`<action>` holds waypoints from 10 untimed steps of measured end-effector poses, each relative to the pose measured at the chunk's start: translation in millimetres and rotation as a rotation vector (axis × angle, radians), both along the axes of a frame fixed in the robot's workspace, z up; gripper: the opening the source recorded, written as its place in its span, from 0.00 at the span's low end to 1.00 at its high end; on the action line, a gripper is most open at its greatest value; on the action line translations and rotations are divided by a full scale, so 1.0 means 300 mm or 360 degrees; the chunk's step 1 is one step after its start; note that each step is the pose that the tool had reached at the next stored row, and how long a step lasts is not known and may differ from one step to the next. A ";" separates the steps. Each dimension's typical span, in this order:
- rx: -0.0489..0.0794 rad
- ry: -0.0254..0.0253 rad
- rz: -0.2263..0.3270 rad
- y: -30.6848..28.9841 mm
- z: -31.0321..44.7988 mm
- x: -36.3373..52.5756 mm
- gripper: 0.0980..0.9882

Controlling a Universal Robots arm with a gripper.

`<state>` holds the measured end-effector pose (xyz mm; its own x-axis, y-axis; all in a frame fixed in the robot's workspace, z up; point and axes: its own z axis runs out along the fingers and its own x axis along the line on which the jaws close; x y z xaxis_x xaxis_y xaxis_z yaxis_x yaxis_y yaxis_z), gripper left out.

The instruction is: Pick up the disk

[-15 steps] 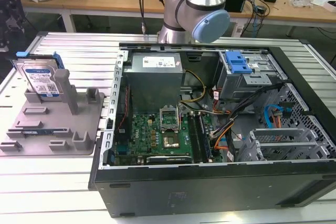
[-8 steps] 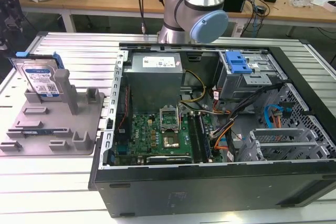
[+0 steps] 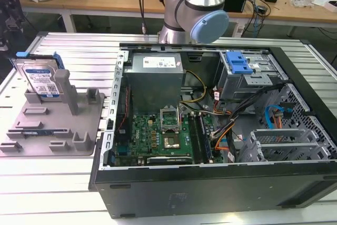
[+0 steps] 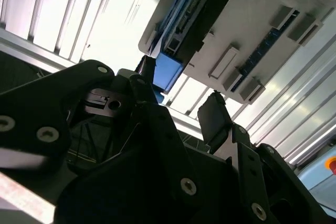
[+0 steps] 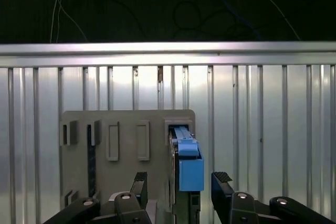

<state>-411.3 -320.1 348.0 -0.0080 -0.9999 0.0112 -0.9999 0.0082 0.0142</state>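
1. Disk (image 3: 39,77): stands on edge in the grey holder (image 3: 58,130), at the exterior view's left, mid-height, label facing the cam.
2. Tool (image 5: 180,180): released. In the first wrist view its fingers (image 5: 140,181) sit either side of the disk's blue-framed edge, near it but apart, w/ nothing gripped.
3. Step in hand, as we judge it: lining up over the disk. Pick-up not yet done.
4. Next move, we reckon, calls for the pads to meet the disk's flat faces squarely w/o clipping the holder's upright posts, then a straight pull out of the slot.
5. Surface: ribbed silver metal tabletop (image 3: 52,193). It also carries an open PC case (image 3: 210,191), centre to right of the exterior view.
6. Room: wooden tabletop (image 3: 105,1) w/ cables & boxes along the exterior view's top edge; arm (image 3: 197,3) at top centre.
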 end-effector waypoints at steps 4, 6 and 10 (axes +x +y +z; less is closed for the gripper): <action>-0.0002 0.00002 0.0001 0.011 -0.013 0.000 0.57; -0.0002 0.00001 0.0001 0.012 -0.020 0.000 0.57; -0.0002 0.00003 0.0001 0.017 -0.033 0.000 0.57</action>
